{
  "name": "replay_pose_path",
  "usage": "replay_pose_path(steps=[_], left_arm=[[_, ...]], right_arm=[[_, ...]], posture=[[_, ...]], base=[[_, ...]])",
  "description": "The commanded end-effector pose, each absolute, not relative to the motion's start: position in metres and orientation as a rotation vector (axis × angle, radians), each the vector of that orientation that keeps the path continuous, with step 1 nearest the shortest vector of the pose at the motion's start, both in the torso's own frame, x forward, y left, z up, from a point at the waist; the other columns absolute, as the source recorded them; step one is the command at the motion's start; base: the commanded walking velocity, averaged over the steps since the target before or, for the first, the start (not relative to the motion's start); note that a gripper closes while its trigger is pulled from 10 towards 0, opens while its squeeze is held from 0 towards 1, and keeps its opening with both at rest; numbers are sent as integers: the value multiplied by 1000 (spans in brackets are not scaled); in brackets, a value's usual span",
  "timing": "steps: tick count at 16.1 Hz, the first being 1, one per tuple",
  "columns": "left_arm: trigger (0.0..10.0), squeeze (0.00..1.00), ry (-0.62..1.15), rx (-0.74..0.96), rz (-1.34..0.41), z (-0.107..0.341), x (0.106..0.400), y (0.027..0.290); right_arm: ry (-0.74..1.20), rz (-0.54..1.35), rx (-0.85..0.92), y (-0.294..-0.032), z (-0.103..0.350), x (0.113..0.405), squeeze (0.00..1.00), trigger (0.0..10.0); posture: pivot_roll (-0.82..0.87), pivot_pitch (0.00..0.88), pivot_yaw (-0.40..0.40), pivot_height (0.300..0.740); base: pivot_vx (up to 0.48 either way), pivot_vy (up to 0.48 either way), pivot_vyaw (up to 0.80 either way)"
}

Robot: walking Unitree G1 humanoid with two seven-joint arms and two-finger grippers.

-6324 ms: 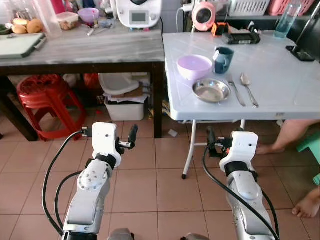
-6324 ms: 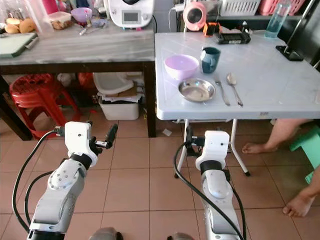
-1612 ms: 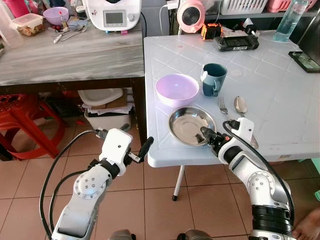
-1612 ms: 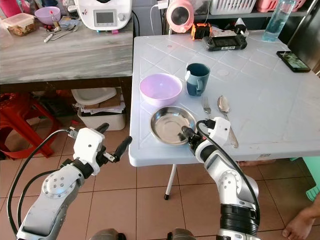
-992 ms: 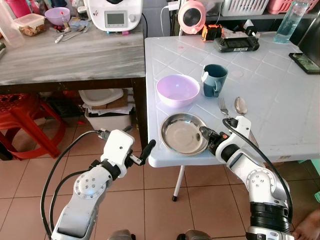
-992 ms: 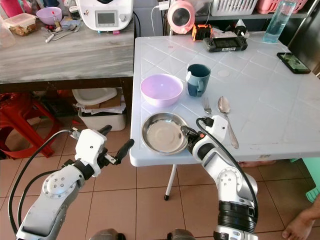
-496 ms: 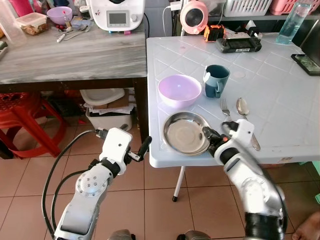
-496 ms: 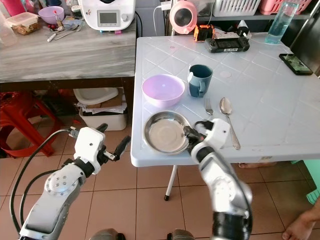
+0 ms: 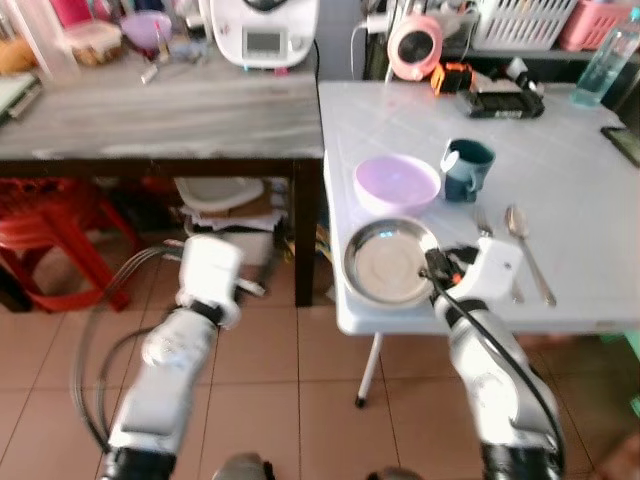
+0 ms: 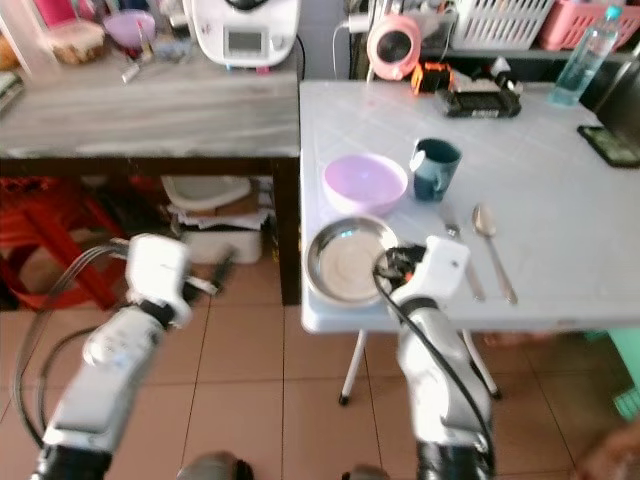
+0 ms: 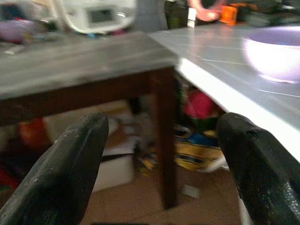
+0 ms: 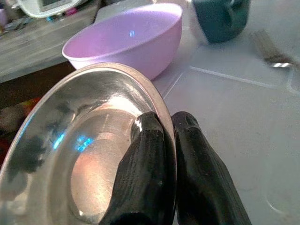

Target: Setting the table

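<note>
A steel plate [image 9: 385,265] is held just above the front left corner of the white table [image 9: 585,190], close to its edge. My right gripper [image 12: 168,125] is shut on the plate's near right rim, one finger inside the rim and one outside. Behind the plate stand a purple bowl [image 9: 397,183] and a teal mug [image 9: 467,168]. A fork [image 9: 483,226] and a spoon [image 9: 524,236] lie side by side right of the plate. My left gripper [image 11: 161,123] hangs open over the floor left of the table, holding nothing.
A grey-topped counter [image 9: 160,105] on dark legs stands against the table's left side, with a white bin [image 9: 225,203] and a red stool [image 9: 45,215] beneath it. A pink fan [image 9: 413,42], a controller [image 9: 500,100] and a water bottle [image 9: 612,58] line the table's back.
The whole view has shifted and blurred, so the camera moved. My right gripper keeps its pinch on the plate, which was lifted and moved toward the table's left edge. My left arm has swung.
</note>
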State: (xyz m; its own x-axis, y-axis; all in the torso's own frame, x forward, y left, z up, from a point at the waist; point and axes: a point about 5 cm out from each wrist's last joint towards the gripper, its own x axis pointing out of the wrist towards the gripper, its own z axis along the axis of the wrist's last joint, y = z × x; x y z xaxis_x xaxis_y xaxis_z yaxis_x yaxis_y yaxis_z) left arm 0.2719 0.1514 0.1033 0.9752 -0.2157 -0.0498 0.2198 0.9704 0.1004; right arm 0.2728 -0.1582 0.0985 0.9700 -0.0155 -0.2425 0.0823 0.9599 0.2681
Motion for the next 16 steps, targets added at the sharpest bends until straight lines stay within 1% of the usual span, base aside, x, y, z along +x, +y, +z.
replay_pose_path(steps=[1,3,4,5,6,8,10,12,14,16], left_arm=[[10000,0,-5,86,-213,109,276,146],[10000,0,4,60,-156,105,278,153],[10000,0,-2,59,-144,105,279,155],[10000,0,-3,44,-137,105,280,156],[10000,0,-6,33,-121,106,281,156],[10000,0,-2,17,-81,105,286,157],[10000,0,-2,13,-96,105,286,156],[10000,0,-9,-11,-128,105,284,152],[10000,0,-31,-22,-177,111,285,145],[10000,0,-24,-23,-172,109,285,145]], right_arm=[[369,-77,232,-161,69,262,0,10000],[368,-44,199,-158,68,261,0,10000],[345,-44,130,-157,70,262,0,10000],[325,-29,129,-154,71,262,0,10000],[311,-6,182,-151,73,263,0,10000],[226,-15,220,-152,82,265,0,10000],[171,-19,261,-154,89,267,0,10000],[138,-36,256,-159,93,268,0,10000],[114,-48,254,-161,95,270,0,10000],[76,-45,238,-163,101,274,0,10000]], posture=[[3,0,2,740],[-4,0,10,740],[-6,0,10,740],[-6,0,8,740],[-5,0,8,740],[-7,0,3,740],[-5,0,-3,740],[-5,0,0,740],[-2,0,4,740],[-5,0,10,740]], base=[[0,480,0],[0,476,0],[0,476,0],[0,476,0],[0,472,0],[0,474,0],[0,472,0],[0,444,0],[302,373,0],[322,356,0]])
